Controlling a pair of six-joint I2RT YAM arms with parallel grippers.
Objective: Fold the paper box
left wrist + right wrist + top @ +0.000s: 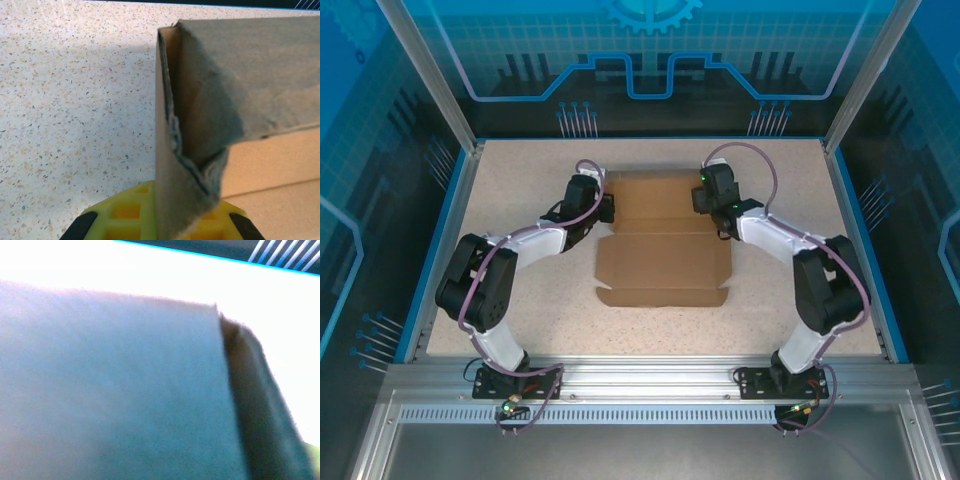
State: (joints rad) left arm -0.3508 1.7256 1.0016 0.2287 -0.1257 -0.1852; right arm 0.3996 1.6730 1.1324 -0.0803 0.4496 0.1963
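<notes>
The paper box (663, 262) lies central on the surface (650, 330). My left jaws clamp its raised side wall; my right jaws' width I cannot tell. I should hold that wall square, upright.

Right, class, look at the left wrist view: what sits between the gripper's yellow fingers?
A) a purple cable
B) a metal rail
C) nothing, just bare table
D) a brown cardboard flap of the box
D: a standing brown wall of the paper box runs down between the yellow fingers of the left gripper, which is shut on it, with the speckled table beside it.
</notes>
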